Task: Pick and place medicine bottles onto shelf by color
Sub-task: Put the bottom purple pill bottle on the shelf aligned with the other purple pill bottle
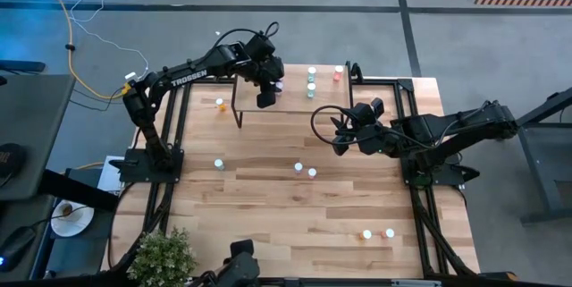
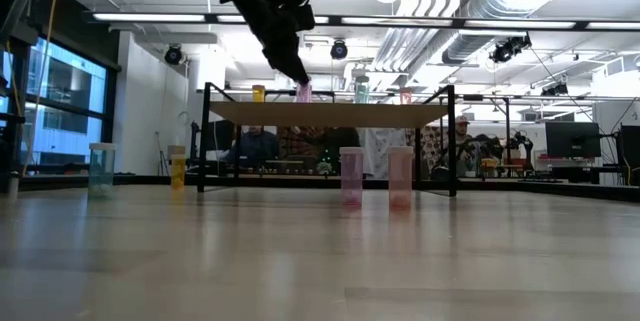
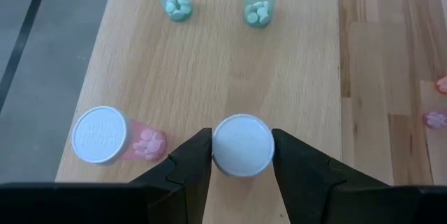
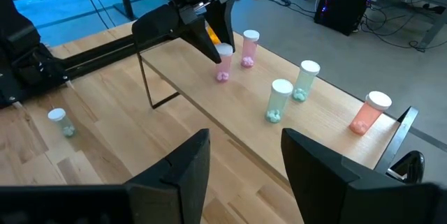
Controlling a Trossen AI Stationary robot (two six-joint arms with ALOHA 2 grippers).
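shelf (image 4: 209, 116): 2 pink, 2 teal, 1 red bottles | L end effector (image 3: 242, 155) jaws around pink bottle (image 3: 242, 145) | R end effector (image 4: 246, 155) agape, empty

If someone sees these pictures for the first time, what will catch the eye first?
Probably the left gripper over the shelf, its jaws standing around a white-capped pink bottle, beside another pink bottle. The right gripper waits open above the table, facing the shelf.

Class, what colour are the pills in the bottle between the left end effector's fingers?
Pink, seen best in the right wrist view: bottle.
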